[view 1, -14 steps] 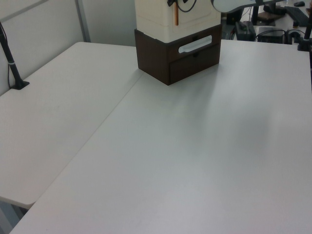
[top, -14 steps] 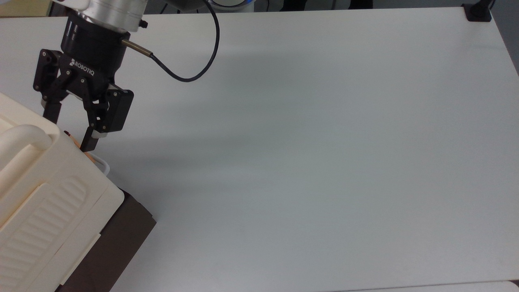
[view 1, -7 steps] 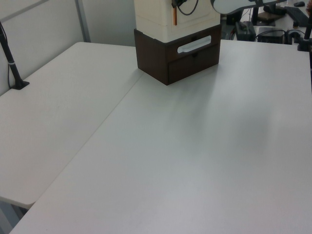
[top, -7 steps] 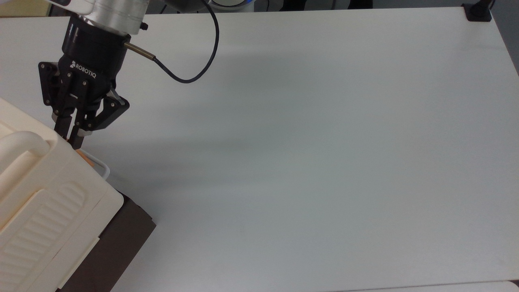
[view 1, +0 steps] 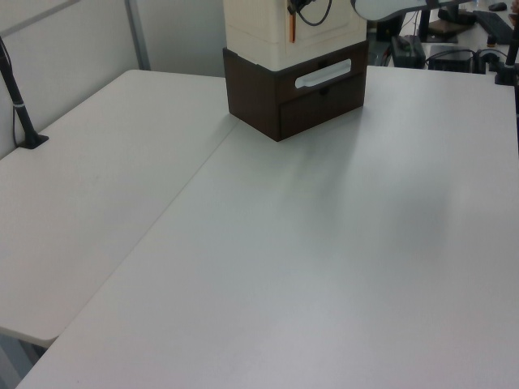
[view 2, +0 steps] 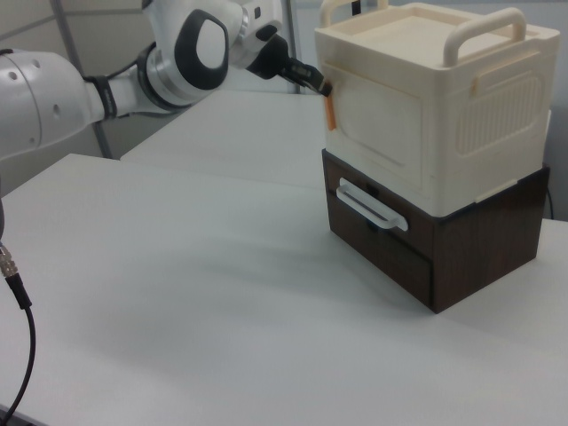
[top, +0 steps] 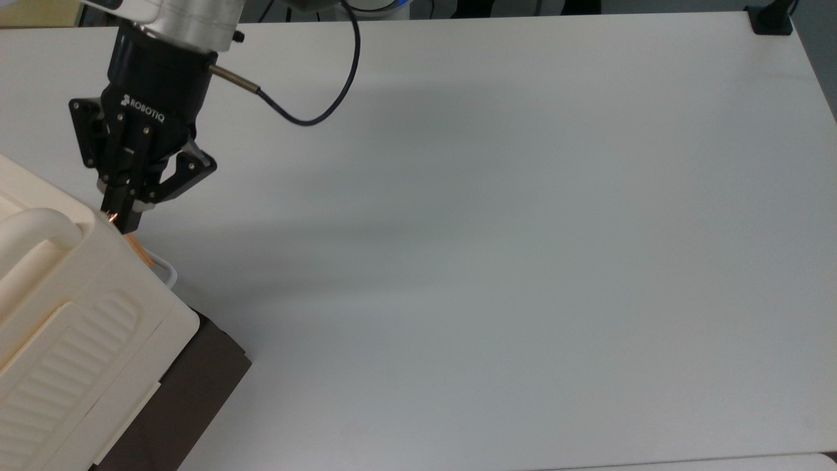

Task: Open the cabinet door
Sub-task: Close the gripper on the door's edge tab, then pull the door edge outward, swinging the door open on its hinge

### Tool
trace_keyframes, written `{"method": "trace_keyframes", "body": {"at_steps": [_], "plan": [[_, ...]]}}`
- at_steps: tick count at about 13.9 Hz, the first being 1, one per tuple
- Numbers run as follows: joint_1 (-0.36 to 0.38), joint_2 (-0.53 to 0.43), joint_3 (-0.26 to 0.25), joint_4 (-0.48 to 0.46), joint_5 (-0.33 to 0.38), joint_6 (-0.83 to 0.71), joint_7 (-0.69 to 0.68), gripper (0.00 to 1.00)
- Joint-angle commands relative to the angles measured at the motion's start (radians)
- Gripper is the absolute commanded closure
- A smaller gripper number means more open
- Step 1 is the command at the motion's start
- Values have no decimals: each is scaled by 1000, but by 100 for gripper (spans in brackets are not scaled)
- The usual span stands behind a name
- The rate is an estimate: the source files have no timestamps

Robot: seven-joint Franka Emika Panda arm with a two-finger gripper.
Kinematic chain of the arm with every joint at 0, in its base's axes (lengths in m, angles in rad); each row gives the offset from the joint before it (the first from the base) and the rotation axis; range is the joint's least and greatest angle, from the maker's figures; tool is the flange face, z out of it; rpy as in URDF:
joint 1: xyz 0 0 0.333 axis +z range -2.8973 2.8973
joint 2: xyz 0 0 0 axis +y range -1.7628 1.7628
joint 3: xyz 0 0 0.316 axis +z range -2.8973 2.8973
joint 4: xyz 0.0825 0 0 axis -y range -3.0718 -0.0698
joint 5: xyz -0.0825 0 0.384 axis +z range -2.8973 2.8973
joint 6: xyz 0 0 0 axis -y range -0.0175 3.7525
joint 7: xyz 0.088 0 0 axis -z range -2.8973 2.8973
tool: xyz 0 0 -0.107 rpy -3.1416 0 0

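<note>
The cream cabinet (view 2: 461,115) stands on a dark brown base (view 2: 479,248). Its door (view 2: 377,124), a cream panel with a raised rim, lies flush with the front in the right view. A thin orange handle (view 2: 330,111) runs down the door's edge, also seen as an orange strip (top: 138,250) in the top view and an orange handle (view 1: 291,28) in the left view. My gripper (top: 121,219) sits at the cabinet's upper front corner, shut on the top of the orange handle. The right view has the gripper (view 2: 321,86) reaching in from the left.
The brown base holds a drawer with a white handle (view 2: 373,206). The cabinet's top has a rounded carry handle (top: 33,226). The white table (top: 490,261) stretches wide to the top view's right. A black clamp (top: 771,19) sits at its far corner, and a black post (view 1: 24,113) stands at the left view's left.
The gripper's fingers, spread apart a second ago, have come together on the orange handle's top. The gripper has turned slightly.
</note>
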Motion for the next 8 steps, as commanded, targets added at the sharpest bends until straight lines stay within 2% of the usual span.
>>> {"method": "trace_keyframes", "body": {"at_steps": [1,2,4,5,6,8], "plan": [[-12,-99,30,-83,86,-189,-135,84],[-9,-121,34,-85,110,-249,-159,82],[-3,-161,36,-86,170,-347,-218,58],[-1,-179,36,-86,204,-392,-256,57],[0,-207,36,-83,248,-479,-310,27],[0,-248,36,-75,288,-611,-376,0]]}}
